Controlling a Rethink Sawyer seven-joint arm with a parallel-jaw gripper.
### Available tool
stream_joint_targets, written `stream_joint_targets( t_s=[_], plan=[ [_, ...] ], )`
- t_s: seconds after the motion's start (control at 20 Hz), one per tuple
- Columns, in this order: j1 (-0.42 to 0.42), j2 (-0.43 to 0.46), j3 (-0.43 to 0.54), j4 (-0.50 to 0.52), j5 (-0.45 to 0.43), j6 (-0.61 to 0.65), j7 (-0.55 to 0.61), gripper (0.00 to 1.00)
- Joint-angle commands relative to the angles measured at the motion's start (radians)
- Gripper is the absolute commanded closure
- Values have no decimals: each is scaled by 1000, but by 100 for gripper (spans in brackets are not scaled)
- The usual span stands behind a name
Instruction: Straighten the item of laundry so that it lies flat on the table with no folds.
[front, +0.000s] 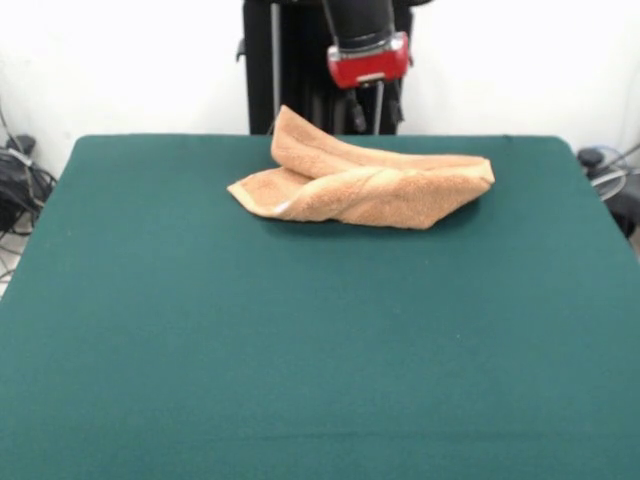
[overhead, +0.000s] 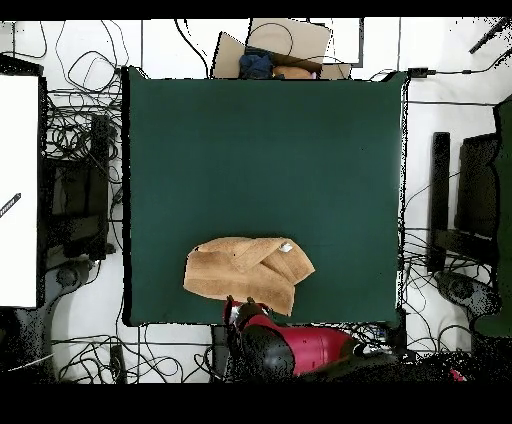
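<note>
The light orange-tan towel (front: 370, 180) lies crumpled near the table's far edge, by the robot, folded over itself in thick layers with one corner raised at its left. In the overhead view the towel (overhead: 248, 270) sits close to the bottom edge, with a white label (overhead: 286, 247) at its upper right. The dark green table (front: 300, 350) is far wider than the towel. My gripper (front: 367, 118) hangs under the red wrist just behind the towel. In the overhead view my gripper (overhead: 233, 306) is at the towel's lower edge, at the table's rim. Its tips are partly hidden.
The black pedestal (front: 300, 60) stands behind the table's far edge. Cables and dark gear (front: 18, 185) lie on the floor at both sides. A cardboard box (overhead: 285, 45) sits beyond the table's opposite edge. Green surface (overhead: 260, 150) stretches away from the towel.
</note>
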Motion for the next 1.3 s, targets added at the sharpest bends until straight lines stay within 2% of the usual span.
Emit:
stream_joint_targets(
  t_s=[0.05,0.5,0.95,1.3],
  plan=[
    [-43,26,115,-177,-56,139,10,0],
    [-129,16,199,-205,-88,247,-25,0],
    [-197,-43,311,-218,-47,428,-75,0],
    [-229,-55,358,-226,-53,485,-68,0]
  ],
)
